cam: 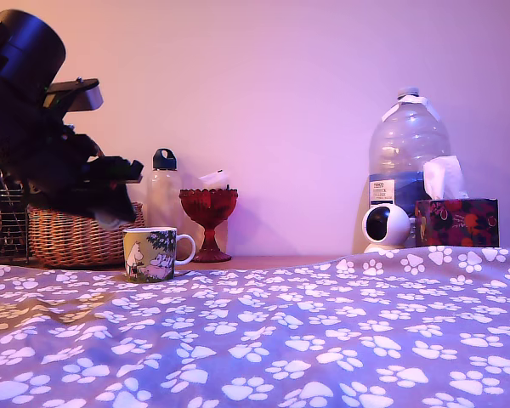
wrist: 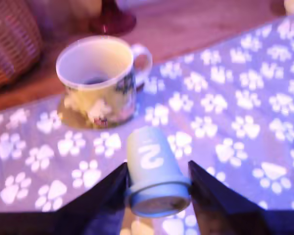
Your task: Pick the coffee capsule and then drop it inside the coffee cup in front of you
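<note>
The coffee capsule (wrist: 152, 154) is a small tapered cup that looks pale blue-grey in this light, with a white mark on its side and a rimmed top. My gripper (wrist: 157, 169) is shut on it, one dark finger on each side, and holds it tilted above the paw-print cloth. Just beyond it stands the coffee cup (wrist: 103, 103), upright, mouth open, handle away from the basket. In the exterior view my gripper (cam: 110, 208) hangs above and to the left of the coffee cup (cam: 150, 253); there I cannot make out the capsule.
A wicker basket (cam: 68, 236) sits behind the arm at the exterior view's left. A bottle (cam: 163, 191) and a red goblet (cam: 208, 212) stand behind the cup. At the right are a water jug (cam: 408, 153), a white camera (cam: 385, 226) and a tissue box (cam: 456, 221). Paw-print cloth (cam: 280, 340) covers the front.
</note>
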You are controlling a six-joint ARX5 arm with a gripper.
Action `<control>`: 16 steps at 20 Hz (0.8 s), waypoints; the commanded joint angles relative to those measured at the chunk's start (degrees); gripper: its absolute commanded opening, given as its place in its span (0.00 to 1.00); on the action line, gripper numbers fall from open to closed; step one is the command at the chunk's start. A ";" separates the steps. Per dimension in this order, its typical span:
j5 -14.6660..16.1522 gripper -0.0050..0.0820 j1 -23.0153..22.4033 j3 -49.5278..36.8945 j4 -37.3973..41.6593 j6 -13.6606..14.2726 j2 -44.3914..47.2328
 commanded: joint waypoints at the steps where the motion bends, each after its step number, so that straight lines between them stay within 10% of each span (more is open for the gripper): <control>1: 0.68 0.29 0.83 3.23 -1.25 0.26 -0.11; 16: 7.13 0.29 5.53 22.23 -18.45 0.22 1.05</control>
